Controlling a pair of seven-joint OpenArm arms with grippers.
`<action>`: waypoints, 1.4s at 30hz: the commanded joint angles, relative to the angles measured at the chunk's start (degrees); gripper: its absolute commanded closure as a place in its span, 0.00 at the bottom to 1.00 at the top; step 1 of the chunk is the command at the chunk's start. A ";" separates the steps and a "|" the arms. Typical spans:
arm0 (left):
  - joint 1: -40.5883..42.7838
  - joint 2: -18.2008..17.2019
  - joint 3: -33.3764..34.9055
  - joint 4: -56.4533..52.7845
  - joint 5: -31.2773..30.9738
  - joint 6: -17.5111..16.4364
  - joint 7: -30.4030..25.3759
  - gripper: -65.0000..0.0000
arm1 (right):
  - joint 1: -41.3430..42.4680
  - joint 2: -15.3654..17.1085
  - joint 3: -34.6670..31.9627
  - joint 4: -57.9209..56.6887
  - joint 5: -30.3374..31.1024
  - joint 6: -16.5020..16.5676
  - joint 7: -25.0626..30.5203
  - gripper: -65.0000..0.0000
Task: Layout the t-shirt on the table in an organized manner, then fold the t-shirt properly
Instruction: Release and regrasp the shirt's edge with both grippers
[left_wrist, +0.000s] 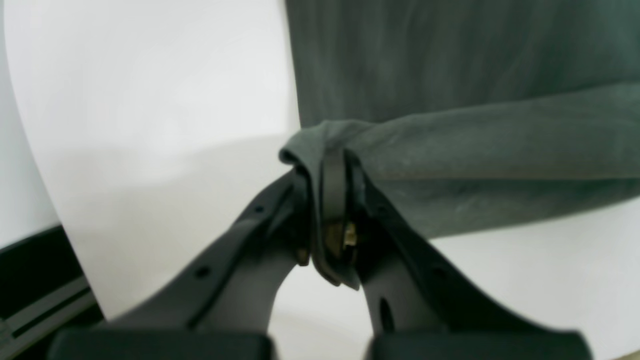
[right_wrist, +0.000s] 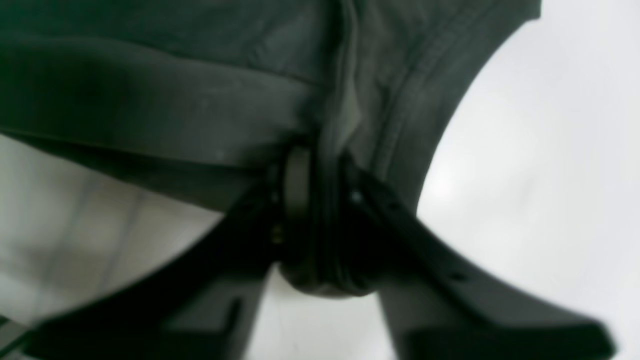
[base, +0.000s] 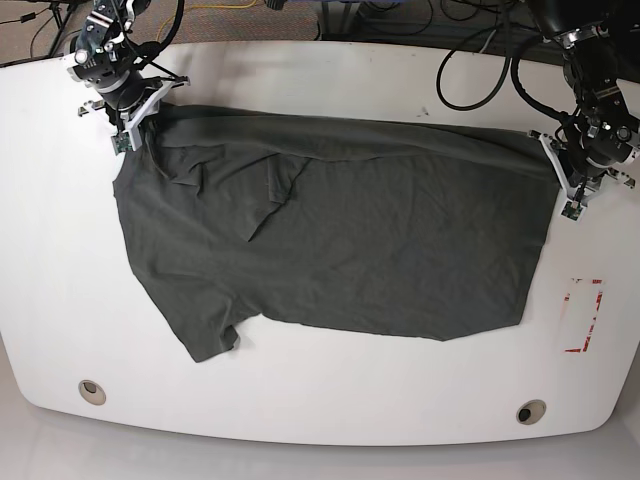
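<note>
Charcoal t-shirt covers table (spread); both arms' fingers clamp its corners.

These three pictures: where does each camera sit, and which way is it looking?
Left wrist: sits behind the left claw, looking along it at the t-shirt edge pinched there above the table.
Right wrist: sits behind the right claw, facing bunched shirt cloth.
Base: looks down from above on the whole table, the spread shirt and both arms at its far corners.
Shared: all three show the shirt.
</note>
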 joint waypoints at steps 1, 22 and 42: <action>-0.52 -0.90 -0.29 0.86 0.39 0.32 0.03 0.96 | -0.60 0.58 0.42 1.40 0.17 -0.10 0.94 0.61; -0.61 -5.82 0.50 1.13 0.13 0.32 0.38 0.31 | -7.02 4.89 0.33 5.09 0.52 -0.10 0.76 0.37; -5.71 -5.91 -6.98 6.14 -9.98 0.32 2.93 0.30 | 1.51 -0.21 0.33 5.79 0.61 -0.10 0.85 0.38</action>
